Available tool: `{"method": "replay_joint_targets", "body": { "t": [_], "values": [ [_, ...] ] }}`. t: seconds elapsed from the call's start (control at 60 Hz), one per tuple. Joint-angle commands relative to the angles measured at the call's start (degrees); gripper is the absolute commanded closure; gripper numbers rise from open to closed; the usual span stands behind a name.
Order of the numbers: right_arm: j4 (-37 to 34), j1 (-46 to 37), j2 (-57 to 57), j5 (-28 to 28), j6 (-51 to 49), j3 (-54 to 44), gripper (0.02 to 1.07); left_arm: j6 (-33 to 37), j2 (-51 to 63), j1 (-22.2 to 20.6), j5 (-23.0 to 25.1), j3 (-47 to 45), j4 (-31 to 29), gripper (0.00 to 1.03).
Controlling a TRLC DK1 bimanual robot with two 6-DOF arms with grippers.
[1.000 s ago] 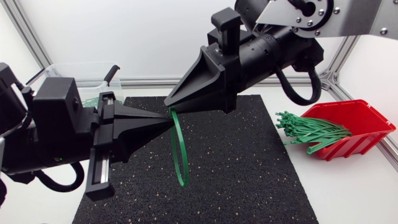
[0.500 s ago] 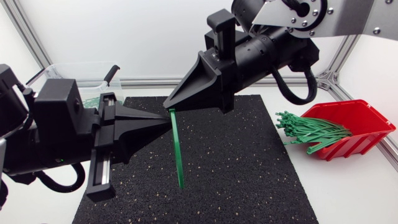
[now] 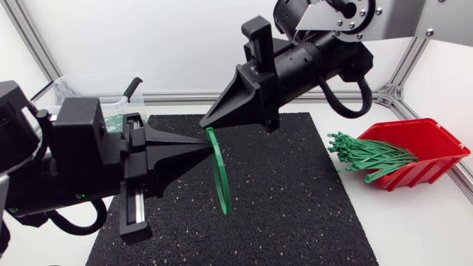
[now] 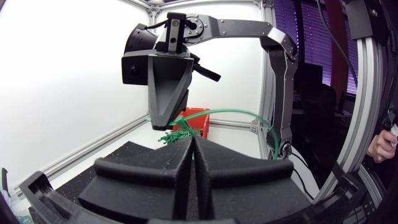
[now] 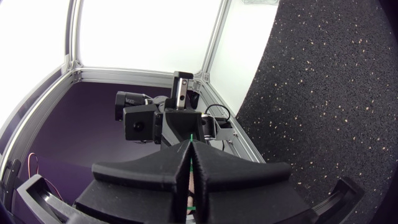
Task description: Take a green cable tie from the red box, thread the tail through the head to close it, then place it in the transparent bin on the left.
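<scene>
A green cable tie (image 3: 221, 176) bent into a loop hangs over the black mat (image 3: 295, 199), mid-air between my two grippers. My left gripper (image 3: 210, 148) comes in from the left, shut on the loop near its top. My right gripper (image 3: 206, 125) points down from above and is shut on the tie's upper end. In the right wrist view a thin green strip (image 5: 189, 138) runs between my right gripper's (image 5: 188, 144) closed fingers. In the left wrist view the tie (image 4: 249, 115) arcs away from my right gripper (image 4: 163, 123), beyond my shut left gripper (image 4: 191, 139).
The red box (image 3: 429, 144) lies tipped at the right with a bundle of green ties (image 3: 366, 157) spilling from its mouth. The transparent bin (image 3: 81, 90) stands at the back left, behind my left arm, with some green inside. Aluminium frame rails border the table.
My right gripper has shut on the tie's upper end. My left arm has shifted right, and the loop has swung with it and turned slightly.
</scene>
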Motion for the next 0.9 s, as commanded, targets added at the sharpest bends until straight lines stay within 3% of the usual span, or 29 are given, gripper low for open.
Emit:
{"method": "replay_joint_targets", "body": {
  "t": [0.0,0.883],
  "values": [
    [0.90,-1.10,2.78,1.11,0.66,1.75,1.01,1.15,-0.87,-3.48,1.18,-0.06,0.14,1.00],
    [0.73,0.13,1.81,3.05,0.66,-0.62,1.01,1.32,-2.54,-7.61,-3.48,1.96,-4.08,1.00]
  ]
}}
